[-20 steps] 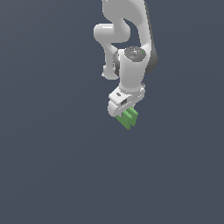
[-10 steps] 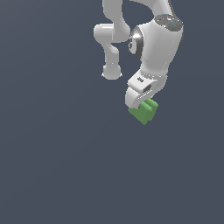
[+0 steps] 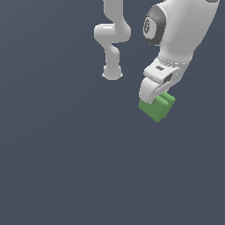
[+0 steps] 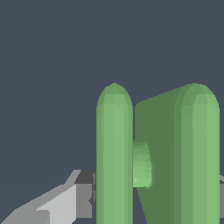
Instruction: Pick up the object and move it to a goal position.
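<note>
The object is a small matte green blocky piece (image 3: 158, 107) with a groove between two ridges. My gripper (image 3: 153, 97) is shut on it and holds it in the air, toward the exterior view's right. In the wrist view the green object (image 4: 175, 153) fills the frame close up, its two rounded ridges upright with a gap between them. One grey finger (image 4: 65, 203) presses against the side of one ridge. The other finger is mostly hidden behind the object. No goal marker shows in either view.
The arm's white base column (image 3: 112, 39) stands at the back of the exterior view. A plain dark grey surface (image 3: 66, 167) spreads under everything.
The arm has swung toward the exterior view's right and closer to the camera, carrying the green object with it. The grip has not changed.
</note>
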### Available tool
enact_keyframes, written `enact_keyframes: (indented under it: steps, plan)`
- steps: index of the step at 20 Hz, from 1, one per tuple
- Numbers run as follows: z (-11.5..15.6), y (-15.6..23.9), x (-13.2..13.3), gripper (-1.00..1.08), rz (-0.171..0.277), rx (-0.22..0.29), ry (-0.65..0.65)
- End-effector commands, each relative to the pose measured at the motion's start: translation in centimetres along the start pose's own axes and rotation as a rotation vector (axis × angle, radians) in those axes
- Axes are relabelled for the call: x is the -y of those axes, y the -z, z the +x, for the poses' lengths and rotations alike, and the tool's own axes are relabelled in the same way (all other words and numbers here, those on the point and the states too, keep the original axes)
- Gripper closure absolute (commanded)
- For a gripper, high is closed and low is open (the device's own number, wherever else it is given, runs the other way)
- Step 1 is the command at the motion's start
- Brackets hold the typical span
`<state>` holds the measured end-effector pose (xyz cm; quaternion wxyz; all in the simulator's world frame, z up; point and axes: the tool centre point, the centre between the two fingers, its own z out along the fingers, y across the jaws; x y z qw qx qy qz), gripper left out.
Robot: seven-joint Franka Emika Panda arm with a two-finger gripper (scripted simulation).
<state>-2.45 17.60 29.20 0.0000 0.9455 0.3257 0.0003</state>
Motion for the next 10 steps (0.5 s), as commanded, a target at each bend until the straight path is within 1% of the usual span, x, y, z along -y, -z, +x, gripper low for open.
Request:
enact_keyframes:
  steps: [1,10]
  plan:
    - [0.49,0.65,0.23,1.08,0.000,0.000,-0.001]
    - [0.76,0.89,0.27,1.08,0.000,0.000,-0.001]
